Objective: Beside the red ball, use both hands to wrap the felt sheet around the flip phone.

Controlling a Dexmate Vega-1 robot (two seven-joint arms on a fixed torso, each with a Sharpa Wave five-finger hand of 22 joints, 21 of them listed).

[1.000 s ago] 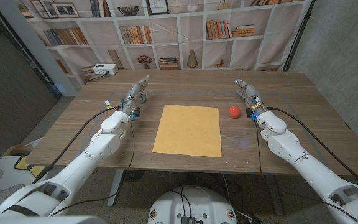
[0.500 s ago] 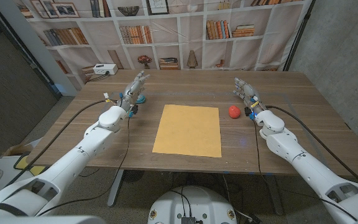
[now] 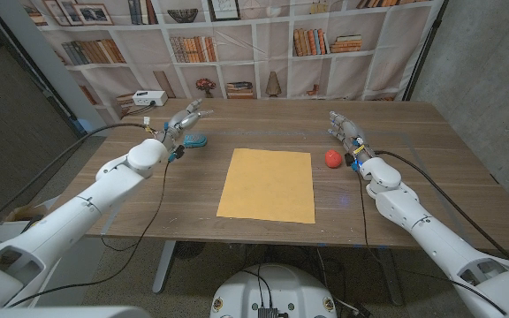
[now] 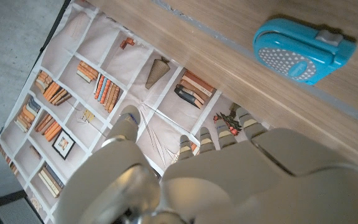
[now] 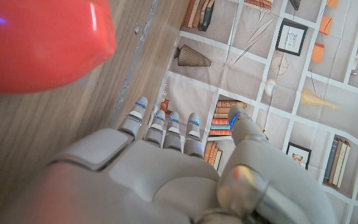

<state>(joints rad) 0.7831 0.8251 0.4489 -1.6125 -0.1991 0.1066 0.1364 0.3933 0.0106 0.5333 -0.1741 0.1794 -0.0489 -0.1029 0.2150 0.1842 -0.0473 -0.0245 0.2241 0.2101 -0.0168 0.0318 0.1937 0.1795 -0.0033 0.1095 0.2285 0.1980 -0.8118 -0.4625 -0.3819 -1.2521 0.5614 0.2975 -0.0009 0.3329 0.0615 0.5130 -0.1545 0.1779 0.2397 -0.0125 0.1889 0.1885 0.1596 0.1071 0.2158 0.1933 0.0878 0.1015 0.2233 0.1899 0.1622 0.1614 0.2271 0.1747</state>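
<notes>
A mustard-yellow felt sheet (image 3: 268, 184) lies flat at the middle of the table. The red ball (image 3: 332, 158) sits just off its far right corner and looms large in the right wrist view (image 5: 42, 43). The blue flip phone (image 3: 195, 140), folded closed, lies left of the sheet's far left corner, seen also as a turquoise shell (image 4: 303, 51). My left hand (image 3: 184, 119) hovers just behind the phone with fingers apart, holding nothing (image 4: 197, 180). My right hand (image 3: 345, 131) stands beside the ball on its far right, fingers extended and empty (image 5: 166, 174).
A white box (image 3: 148, 99) stands near the table's far left corner. A bookshelf-print backdrop (image 3: 254, 44) hangs behind the table. Bare wood (image 3: 414, 141) lies right of the ball and in front of the sheet.
My left arm has swung outward to the left and its hand has turned, uncovering more of the blue phone. The right hand has edged slightly back. Sheet and ball are unmoved.
</notes>
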